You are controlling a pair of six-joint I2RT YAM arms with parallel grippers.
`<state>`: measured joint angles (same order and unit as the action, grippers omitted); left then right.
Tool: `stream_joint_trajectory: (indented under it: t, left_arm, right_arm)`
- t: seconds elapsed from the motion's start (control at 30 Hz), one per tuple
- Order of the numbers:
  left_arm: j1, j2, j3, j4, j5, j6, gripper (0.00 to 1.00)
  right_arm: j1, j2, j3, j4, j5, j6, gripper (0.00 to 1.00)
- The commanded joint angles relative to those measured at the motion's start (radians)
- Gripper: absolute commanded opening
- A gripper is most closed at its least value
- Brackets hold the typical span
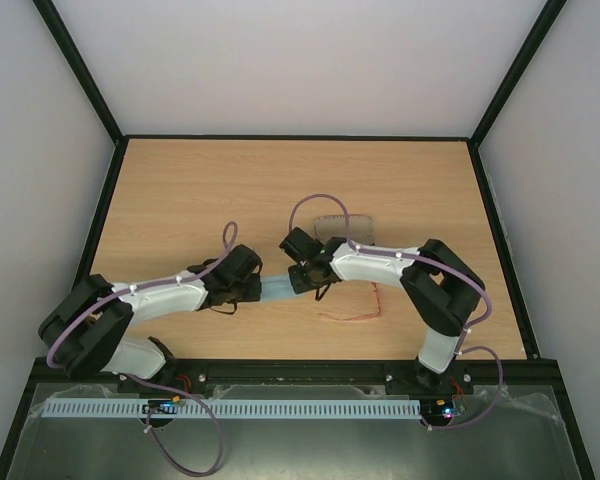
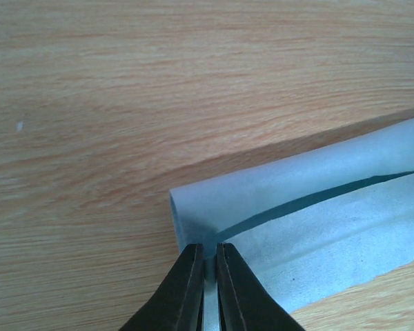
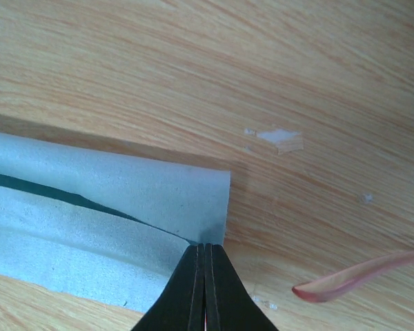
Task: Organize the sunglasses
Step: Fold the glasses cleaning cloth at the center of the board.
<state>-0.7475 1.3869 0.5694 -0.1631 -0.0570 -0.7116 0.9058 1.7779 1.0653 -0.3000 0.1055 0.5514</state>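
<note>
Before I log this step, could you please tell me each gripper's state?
Left gripper: closed on one end of the light blue folded cloth.
Right gripper: closed on the same cloth's other end.

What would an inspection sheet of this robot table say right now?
Surface: wooden table, a few small pale marks.
Job's things: sunglasses lie on the table by the right arm, untouched.
Clutter: blue cloth, folded over, between the grippers; case partly hidden behind the right arm.
Grippers: left gripper and right gripper each pinch a cloth corner.
Cables: purple cables loop over both arms.
Surroundings: plain walls, black frame.
</note>
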Motion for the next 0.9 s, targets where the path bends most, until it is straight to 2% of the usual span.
stream_joint_trajectory:
  t: [0.0,0.23,0.4,0.57,0.73,0.8,0.83,0.87]
  left_arm:
    - [-0.012,-0.030,-0.020,0.006,-0.019,-0.020,0.08]
    - [-0.023,-0.067,-0.020,-0.021,-0.030,-0.032,0.08]
    - [-0.029,-0.122,-0.030,-0.050,-0.030,-0.049,0.08]
    - [-0.033,-0.182,-0.038,-0.089,-0.030,-0.069,0.09]
    - [-0.032,-0.239,-0.014,-0.184,-0.044,-0.086,0.10]
    - [-0.031,-0.319,0.032,-0.264,-0.060,-0.095,0.14]
    - [-0.030,-0.362,0.053,-0.296,-0.062,-0.095,0.21]
    - [-0.029,-0.397,0.080,-0.322,-0.061,-0.093,0.31]
  right_arm:
    - [0.017,-0.043,-0.031,-0.007,0.005,0.017,0.02]
    - [0.041,-0.062,-0.054,-0.005,0.005,0.026,0.02]
    - [0.064,-0.092,-0.088,-0.007,-0.002,0.040,0.07]
    - [0.086,-0.157,-0.138,-0.005,-0.023,0.059,0.23]
    - [0.088,-0.257,-0.165,-0.031,-0.047,0.078,0.25]
    - [0.087,-0.336,-0.153,-0.069,-0.042,0.079,0.26]
    - [0.087,-0.382,-0.142,-0.089,-0.033,0.079,0.27]
    - [0.086,-0.424,-0.128,-0.106,-0.021,0.080,0.29]
